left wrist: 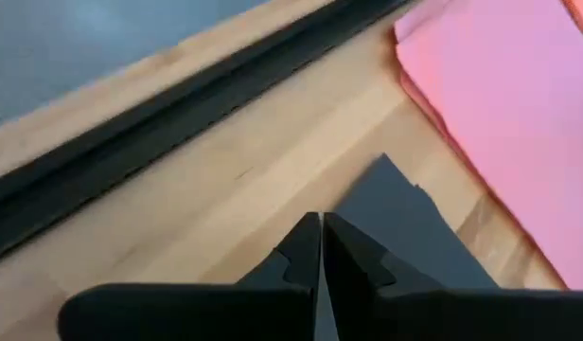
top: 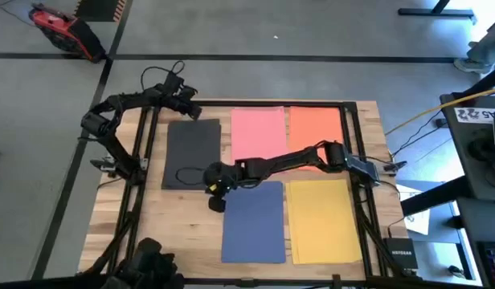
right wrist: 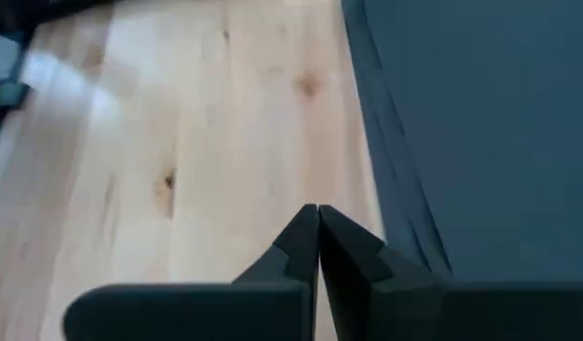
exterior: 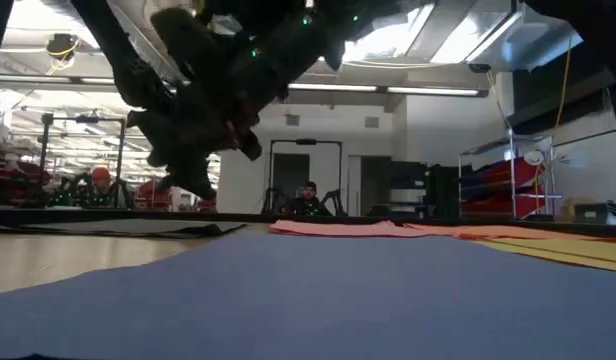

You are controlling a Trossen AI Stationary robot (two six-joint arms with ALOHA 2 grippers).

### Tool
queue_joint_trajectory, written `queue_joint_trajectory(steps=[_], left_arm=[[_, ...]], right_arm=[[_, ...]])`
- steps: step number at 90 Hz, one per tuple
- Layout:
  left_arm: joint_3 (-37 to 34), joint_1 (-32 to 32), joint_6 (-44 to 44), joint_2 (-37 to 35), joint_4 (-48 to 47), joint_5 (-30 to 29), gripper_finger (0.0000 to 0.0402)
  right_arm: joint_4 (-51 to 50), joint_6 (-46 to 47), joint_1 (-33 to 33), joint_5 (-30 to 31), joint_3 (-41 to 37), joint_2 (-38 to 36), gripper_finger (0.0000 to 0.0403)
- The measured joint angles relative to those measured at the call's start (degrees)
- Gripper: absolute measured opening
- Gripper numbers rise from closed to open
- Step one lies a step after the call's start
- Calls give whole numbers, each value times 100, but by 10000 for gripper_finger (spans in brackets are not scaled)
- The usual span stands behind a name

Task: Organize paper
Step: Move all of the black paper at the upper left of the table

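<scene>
Five colours of paper are lying apart, some in stacks; right gripper and left gripper are hovering, fingers pressed together, empty.

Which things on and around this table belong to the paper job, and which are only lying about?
For the job:
black paper
pink paper
orange-red paper
blue paper
yellow paper
left gripper, shut, at the black paper's far corner
right gripper, shut, beside the blue paper

Lying about:
red device on the floor
black box beside the table
</scene>
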Motion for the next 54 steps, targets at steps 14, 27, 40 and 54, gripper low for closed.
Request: queue_joint_trajectory(steps=[14, 27, 40, 54], left_arm=[[-2, -61, 6, 256, -10, 72, 0], [-2, -59, 24, 396, 54, 69, 0], [-2, -59, 114, 501, 57, 66, 0], [-2, -86, 153, 658, 34, 95, 0]], right_arm=[[5, 11, 22, 51, 74, 135, 0], [107, 133, 0, 97, 90, 269, 0], [277, 259, -53, 41, 89, 446, 0], [158, 314, -119, -40, 86, 534, 0]])
